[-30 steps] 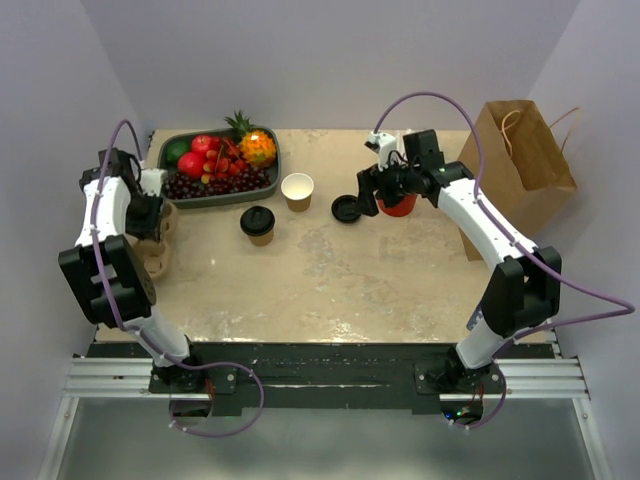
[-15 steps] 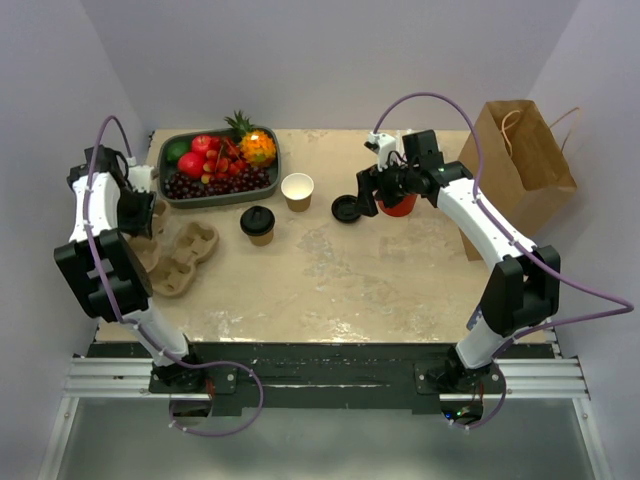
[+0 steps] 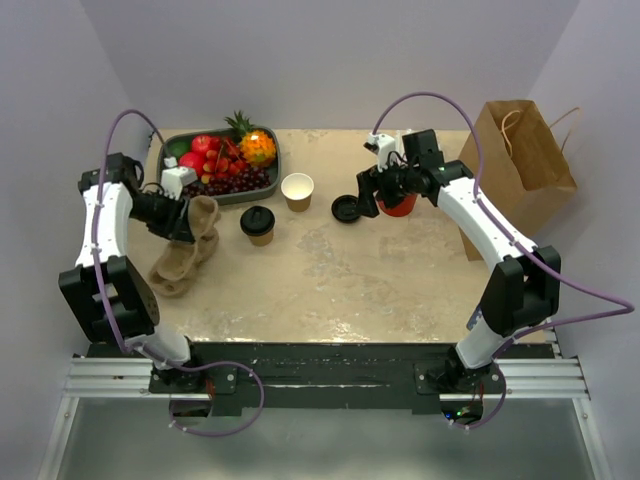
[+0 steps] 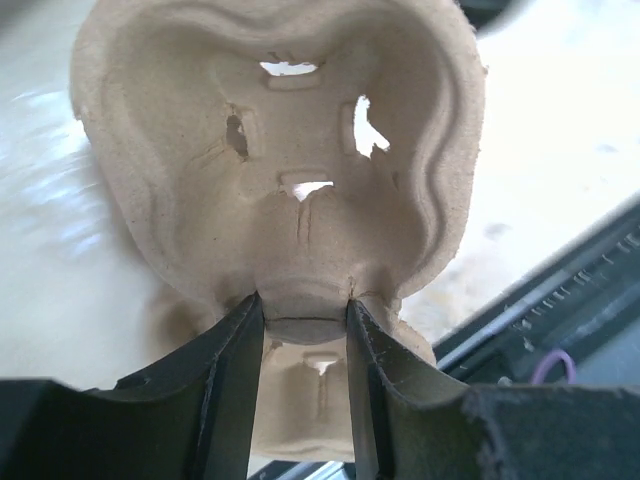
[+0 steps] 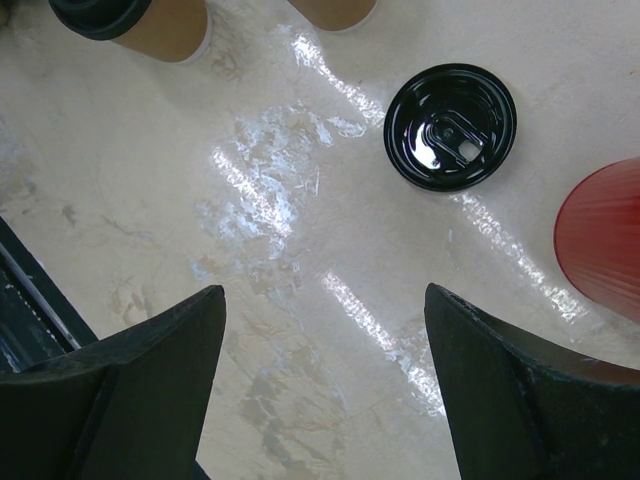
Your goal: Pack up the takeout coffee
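Note:
The takeout coffee (image 3: pixel 258 224), a small paper cup with a black lid, stands upright on the table left of centre; its lid and tan side (image 5: pixel 130 25) show at the right wrist view's top left. My left gripper (image 3: pixel 183 220) (image 4: pixel 305 310) is shut on the rim of a tan pulp cup carrier (image 3: pixel 187 250) (image 4: pixel 280 150), which hangs tilted just left of the coffee. My right gripper (image 3: pixel 368 193) (image 5: pixel 322 295) hovers open above bare table with nothing between its fingers.
An open paper cup (image 3: pixel 297 190) stands behind the coffee. A loose black lid (image 3: pixel 347 208) (image 5: pixel 450 125) lies beside a red cup (image 3: pixel 398 203) (image 5: pixel 605 240). A fruit tray (image 3: pixel 276 165) sits back left; a brown paper bag (image 3: pixel 525 170) stands at the right edge.
My left arm has swung the cup carrier from the table's left edge inward toward the coffee, tilting it up. The right arm has not moved.

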{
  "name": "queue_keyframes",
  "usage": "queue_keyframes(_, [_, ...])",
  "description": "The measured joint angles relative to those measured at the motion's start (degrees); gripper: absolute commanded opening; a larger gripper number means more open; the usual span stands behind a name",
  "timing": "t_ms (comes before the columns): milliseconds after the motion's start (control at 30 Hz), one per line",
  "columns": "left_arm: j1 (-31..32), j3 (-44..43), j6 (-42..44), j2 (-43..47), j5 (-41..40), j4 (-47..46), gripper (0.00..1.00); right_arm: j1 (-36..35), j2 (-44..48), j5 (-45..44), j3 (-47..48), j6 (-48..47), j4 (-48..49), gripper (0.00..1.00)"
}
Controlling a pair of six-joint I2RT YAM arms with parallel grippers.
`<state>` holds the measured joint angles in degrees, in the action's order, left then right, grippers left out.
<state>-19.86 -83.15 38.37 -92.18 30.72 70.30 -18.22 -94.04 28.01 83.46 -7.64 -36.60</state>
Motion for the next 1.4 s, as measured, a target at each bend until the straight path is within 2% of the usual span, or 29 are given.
queue_keyframes(100, [3.3, 5.3, 4.2, 3.0, 4.7, 2.0, 0.00, 0.0, 0.0, -0.3, 0.6, -0.7, -0.3, 0.84])
queue_keyframes(267, [9.3, 15.0, 7.7, 4.1, 7.5, 2.9, 0.00, 0.0, 0.1, -1.2, 1.1, -2.0, -1.0, 0.84])
queue_keyframes(400, [9.7, 19.7, 6.6, 4.0, 6.8, 0.5, 0.00, 0.0, 0.3, -1.9, 1.1, -3.0, -2.1, 0.84])
queue_keyframes(767, [8.9, 21.3, -6.2, 3.7, -9.2, -17.6, 0.00, 0.0, 1.7, -3.0, 1.2, -4.2, -2.9, 0.84])
queue_keyframes(900, [6.1, 20.0, -10.3, 1.7, -13.8, -22.0, 0.00, 0.0, 1.7, -3.0, 1.4, -4.6, -3.1, 0.84])
queue_keyframes(1033, [2.7, 16.3, -12.3, -2.0, -15.1, -24.4, 0.00, 0.0, 1.7, -2.9, 2.8, -5.7, -3.5, 0.84])
queue_keyframes(1133, [1.9, 15.3, -11.6, -2.6, -11.0, -24.2, 0.00, 0.0, 1.7, -2.4, 5.0, -7.0, -5.0, 0.84])
queue_keyframes(1233, [3.8, 15.6, -9.9, -2.1, -3.9, -21.7, 0.00, 0.0, 3.3, -2.6, 7.8, -7.5, -6.1, 0.85])
queue_keyframes(1400, [9.0, 17.5, -10.8, 3.1, 1.6, -21.4, 0.00, 1.9, 6.5, -12.1, 18.7, -7.0, -6.7, 0.85])
